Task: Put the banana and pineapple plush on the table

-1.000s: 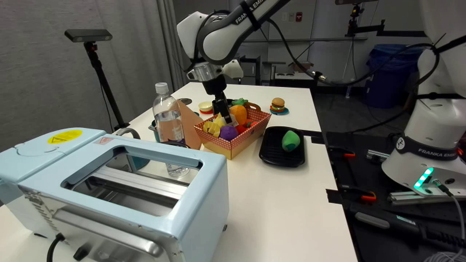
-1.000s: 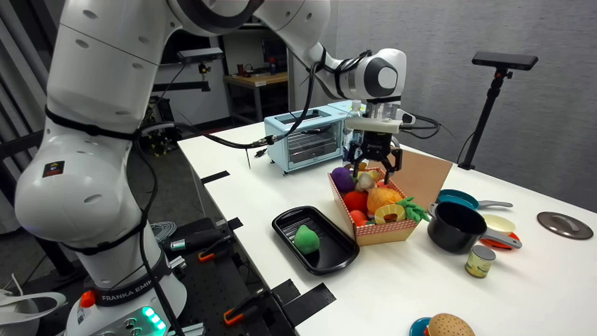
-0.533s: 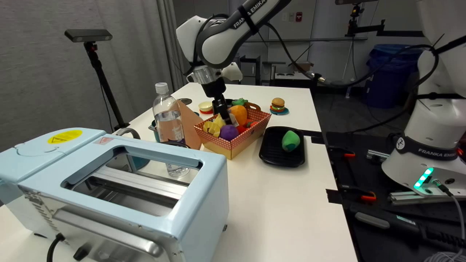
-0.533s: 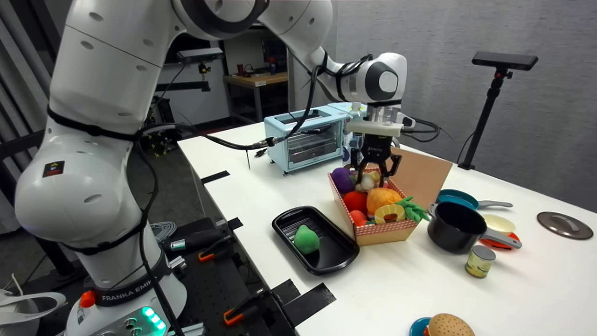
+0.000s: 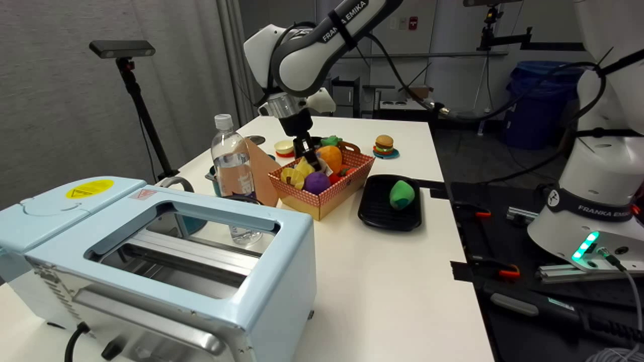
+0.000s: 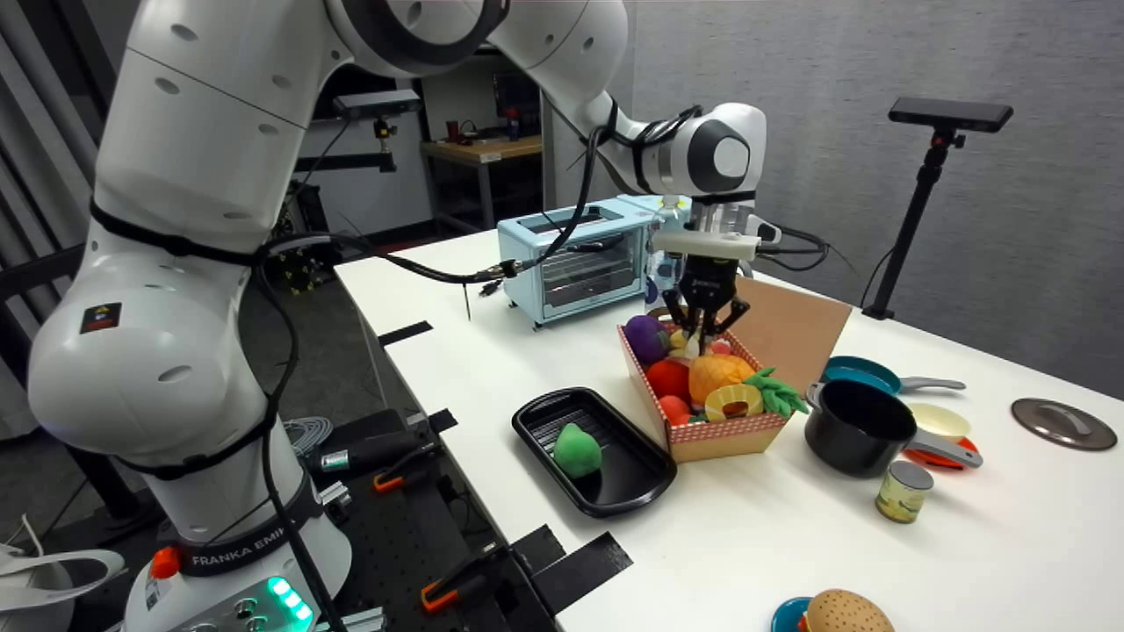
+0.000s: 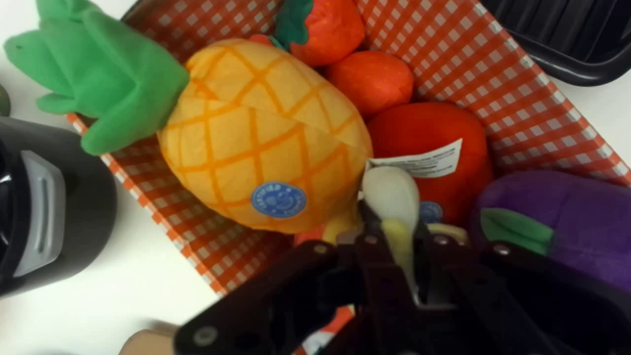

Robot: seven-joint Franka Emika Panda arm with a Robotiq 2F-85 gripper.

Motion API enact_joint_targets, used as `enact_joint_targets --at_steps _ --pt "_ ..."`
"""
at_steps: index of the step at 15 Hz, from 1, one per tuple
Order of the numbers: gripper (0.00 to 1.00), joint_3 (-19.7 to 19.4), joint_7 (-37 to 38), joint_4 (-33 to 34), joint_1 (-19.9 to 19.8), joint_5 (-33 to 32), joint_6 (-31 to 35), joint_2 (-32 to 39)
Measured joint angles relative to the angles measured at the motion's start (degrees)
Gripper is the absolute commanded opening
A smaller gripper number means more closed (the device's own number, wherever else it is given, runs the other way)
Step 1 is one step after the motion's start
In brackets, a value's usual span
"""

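While gripping white-tipped yellow plush banana (image 7: 396,216) (probable ID) with tool (image 7: 392,220), lift straight from red-checked basket (image 6: 729,444), clearing oval orange-yellow pineapple plush (image 7: 266,138) lying inside, then lower onto white worktop (image 5: 382,281).

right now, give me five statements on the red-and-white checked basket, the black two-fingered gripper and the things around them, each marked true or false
1. The green-leaved orange-yellow plush pineapple rests in the red-and-white checked basket. True.
2. The green rounded soft toy is in the basket too. False: the green toy lies in the black ribbed tray.
3. The black two-fingered gripper is spread wide open. False: the gripper's fingers stand close together, with a pale white-and-yellow soft toy between them.
4. The brown toy burger sits on a round blue plate. True.
5. The clear white-capped plastic bottle lies on its side. False: the bottle stands upright.
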Motion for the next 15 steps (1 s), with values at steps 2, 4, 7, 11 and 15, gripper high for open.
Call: enact_joint_targets --at_steps 2,4,7,11,15 --pt "0.01 -0.1 0.2 0.1 0.0 0.0 0.1 -0.2" --pt "0.02 -0.2 0.8 0.1 -0.2 0.0 0.7 -1.2" --pt "0.02 -0.2 1.1 -0.3 -0.7 0.5 1.0 -4.7" --pt "0.02 -0.2 1.5 -1.7 -1.3 1.1 1.0 -11.1" --pt "0.02 -0.9 2.1 -3.0 -2.5 3.1 1.0 -15.7"
